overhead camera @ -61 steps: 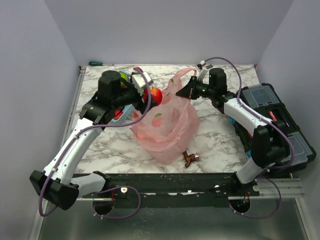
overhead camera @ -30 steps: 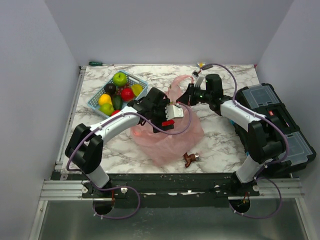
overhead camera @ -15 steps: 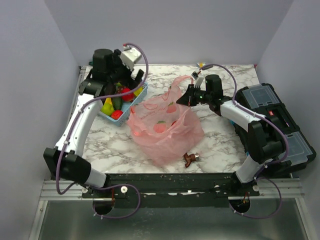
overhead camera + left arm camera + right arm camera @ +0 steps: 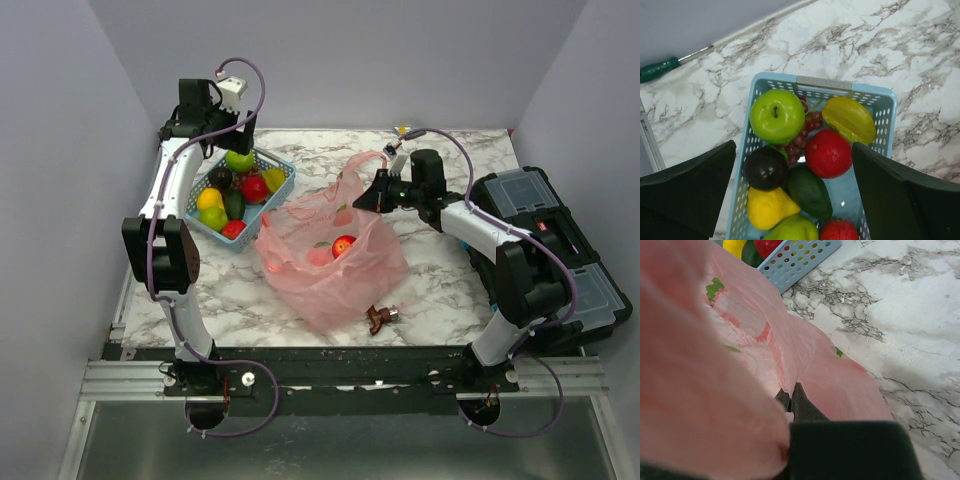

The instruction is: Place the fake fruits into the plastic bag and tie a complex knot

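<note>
1. Above the blue basket [image 4: 822, 82] near the tabletop's far left corner: left gripper [image 4: 794, 149], fingers wide apart, holding nothing.
2. Pinched shut on the far rim of the plastic bag [image 4: 330, 275]: right gripper [image 4: 790, 396].
3. Mid-tabletop, mouth open, one red fruit [image 4: 343, 244] inside: that bag.
4. Heaped in the basket: other fake fruits [image 4: 777, 116].

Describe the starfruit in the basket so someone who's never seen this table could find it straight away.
Look to the light-blue basket at the table's far left. The starfruit lies in its far right corner, beside a red fruit. It alone is yellow with long ridges; the other yellow fruit is smooth.
</note>
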You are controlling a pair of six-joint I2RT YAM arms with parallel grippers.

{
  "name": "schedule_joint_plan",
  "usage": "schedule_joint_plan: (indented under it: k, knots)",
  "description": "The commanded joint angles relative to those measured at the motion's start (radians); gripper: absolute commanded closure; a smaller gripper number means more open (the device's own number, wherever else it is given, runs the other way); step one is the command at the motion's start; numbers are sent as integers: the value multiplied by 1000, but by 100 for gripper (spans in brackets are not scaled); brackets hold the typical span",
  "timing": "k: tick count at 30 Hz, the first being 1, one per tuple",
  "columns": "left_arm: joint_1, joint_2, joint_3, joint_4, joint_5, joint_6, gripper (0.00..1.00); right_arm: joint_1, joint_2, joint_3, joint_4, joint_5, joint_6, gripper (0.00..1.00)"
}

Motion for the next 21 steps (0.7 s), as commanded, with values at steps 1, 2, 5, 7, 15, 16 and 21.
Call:
schedule_joint_plan:
  k: [1,2,5,7,15,16,21]
  knots:
    - [-5,85,109,-18,-4,20,3,-5,11,5,-15,3,-18,99]
    - [-5,108,127,-26,-6,24,3,-5,11,5,-18,2,-19,99]
    - [-5,170,177,-37,-25,23,2,-5,16,11,-25,-1,-21,99]
    - [-5,191,184,-22,-49,28,3,-5,21,17,-31,-2,-22,99]
    - [-5,270,215,-18,-101,77,1,-5,32,28,-37,-6,-16,99]
    - [-5,284,221,-19,-109,84,1,-5,33,28,-38,-6,-16,99]
    - [-7,344,278,-56,-117,106,1,-5,34,29,-41,-2,-16,99]
